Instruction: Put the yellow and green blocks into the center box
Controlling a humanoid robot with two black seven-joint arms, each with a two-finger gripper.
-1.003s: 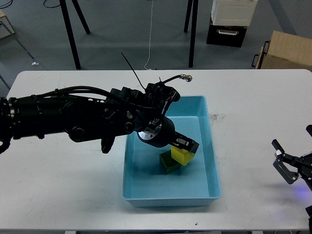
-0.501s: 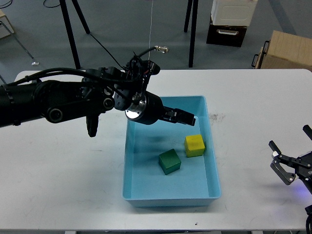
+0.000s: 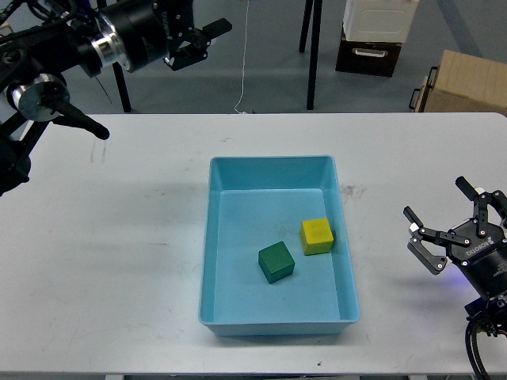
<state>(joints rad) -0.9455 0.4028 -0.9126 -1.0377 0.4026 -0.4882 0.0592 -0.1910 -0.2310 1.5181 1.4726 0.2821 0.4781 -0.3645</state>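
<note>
Left gripper (image 3: 200, 41) raised high at upper left, over the floor beyond the table's far edge, fingers spread, holding nothing. Left arm (image 3: 47, 55) entering from the left edge, black, cabled, well clear of the box.

Right gripper (image 3: 451, 226) low at right, hovering over the table's right end, fingers spread wide, empty. Faint blue glow just beneath it on the tabletop.

Blue box (image 3: 273, 323) at the centre of the white table (image 3: 111, 261), long axis running away from the viewer. Yellow block (image 3: 317, 236) resting inside on the box floor, right of middle, near the right wall. Green block (image 3: 276, 262) also inside, just beside the yellow one, nearer and to its left, turned slightly askew. Blocks close together; touching or not, cannot tell. Both grippers well apart from both blocks.

Beyond the table: grey floor, black stand legs (image 3: 314, 51), a white-and-black unit (image 3: 372, 36) at upper right, a cardboard box (image 3: 467, 81) at the right edge. Thin cable (image 3: 242, 63) hanging down to the floor behind the table.
</note>
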